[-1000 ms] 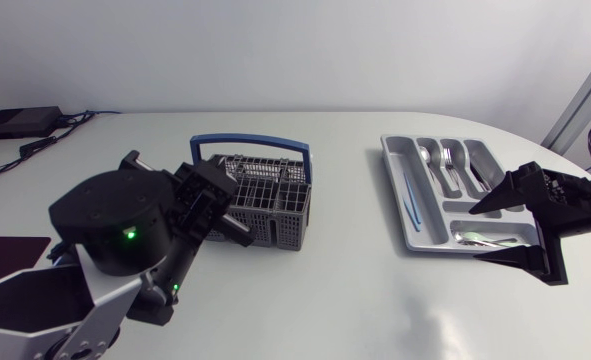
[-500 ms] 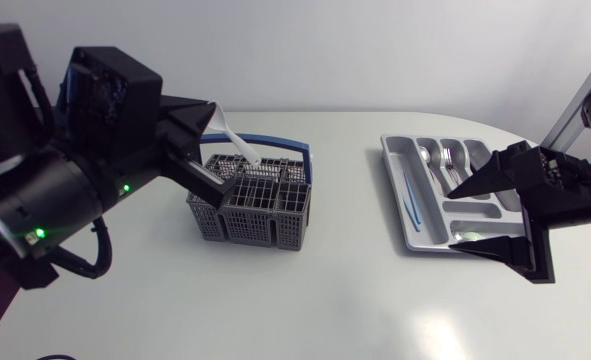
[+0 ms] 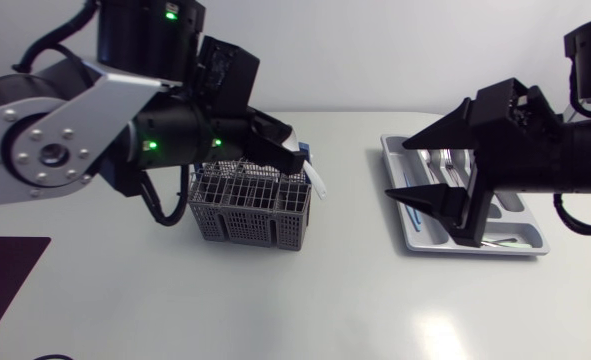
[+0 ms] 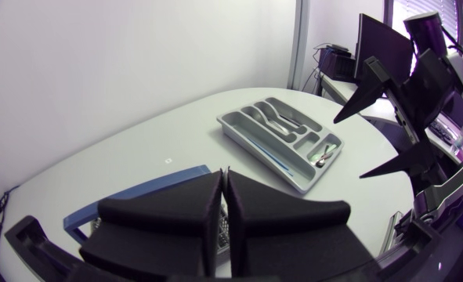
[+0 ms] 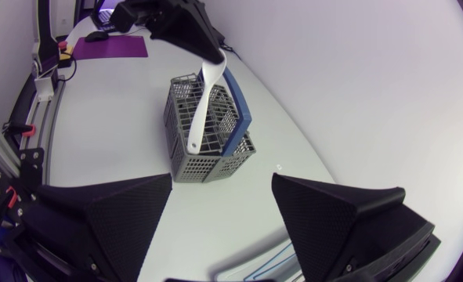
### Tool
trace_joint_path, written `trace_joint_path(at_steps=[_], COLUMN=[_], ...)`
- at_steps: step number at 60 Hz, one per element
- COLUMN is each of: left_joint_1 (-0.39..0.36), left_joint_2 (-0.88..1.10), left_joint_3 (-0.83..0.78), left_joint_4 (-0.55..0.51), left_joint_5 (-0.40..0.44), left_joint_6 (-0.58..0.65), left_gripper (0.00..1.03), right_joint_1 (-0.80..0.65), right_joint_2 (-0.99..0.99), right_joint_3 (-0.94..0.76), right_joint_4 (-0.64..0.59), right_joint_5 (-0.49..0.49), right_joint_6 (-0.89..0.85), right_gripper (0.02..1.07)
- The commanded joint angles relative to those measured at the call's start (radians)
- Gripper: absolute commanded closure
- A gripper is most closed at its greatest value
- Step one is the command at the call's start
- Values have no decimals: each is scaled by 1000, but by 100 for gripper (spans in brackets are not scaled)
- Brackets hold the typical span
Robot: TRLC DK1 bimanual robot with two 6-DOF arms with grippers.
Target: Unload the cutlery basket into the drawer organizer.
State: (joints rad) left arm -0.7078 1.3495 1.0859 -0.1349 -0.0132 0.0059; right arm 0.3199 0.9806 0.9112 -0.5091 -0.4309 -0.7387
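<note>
1. Left claw (image 3: 297,158) is clamped shut on a white plastic utensil (image 5: 203,102), which hangs from its fingers.
2. Below that claw sits the grey cutlery basket (image 3: 250,210); whether anything remains inside cannot be told.
3. Right claw (image 3: 396,170) gapes wide and empty.
4. Under and beyond the right claw, the drawer organizer (image 4: 256,154) already holds spoons, forks and a blue piece. The unloading looks well along, with the white utensil not yet delivered.
</note>
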Motion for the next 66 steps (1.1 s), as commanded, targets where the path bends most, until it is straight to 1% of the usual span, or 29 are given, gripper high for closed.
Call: trace_joint_path(at_steps=[1, 3, 6, 8, 9, 11, 17, 22, 28, 32, 34, 43, 53, 62, 66], left_joint_1=[13, 18, 27, 31, 33, 33, 34, 34, 31, 27, 25, 19, 18, 18, 18], left_joint_2=[54, 66, 80, 92, 97, 102, 120, 137, 154, 168, 172, 185, 181, 181, 178], left_joint_3=[51, 60, 71, 80, 83, 88, 103, 114, 124, 129, 129, 135, 137, 134, 132], left_joint_4=[-6, -6, -6, -6, -6, -3, -3, -3, -3, -3, -2, 1, 1, 1, 0], left_joint_5=[35, 59, 84, 101, 102, 104, 108, 124, 128, 130, 130, 130, 130, 130, 131], left_joint_6=[-64, -76, -98, -109, -112, -121, -142, -156, -161, -162, -162, -169, -178, -187, -188], left_gripper=[100, 100, 100, 100, 100, 100, 100, 100, 100, 100, 100, 100, 100, 100, 100], right_joint_1=[65, 73, 87, 108, 114, 130, 157, 188, 209, 217, 217, 215, 212, 212, 214], right_joint_2=[23, 35, 56, 75, 81, 96, 141, 164, 219, 247, 259, 303, 337, 365, 366], right_joint_3=[-37, -35, -32, -28, -26, -21, -6, -2, 28, 41, 46, 61, 81, 98, 94], right_joint_4=[44, 57, 84, 95, 103, 123, 136, 162, 161, 162, 172, 196, 208, 211, 219], right_joint_5=[43, 47, 57, 73, 81, 96, 106, 132, 170, 182, 190, 207, 218, 231, 238], right_joint_6=[127, 144, 171, 182, 191, 217, 262, 294, 312, 320, 321, 348, 377, 395, 398], right_gripper=[22, 23, 29, 31, 31, 36, 45, 47, 47, 50, 54, 62, 63, 81, 86])
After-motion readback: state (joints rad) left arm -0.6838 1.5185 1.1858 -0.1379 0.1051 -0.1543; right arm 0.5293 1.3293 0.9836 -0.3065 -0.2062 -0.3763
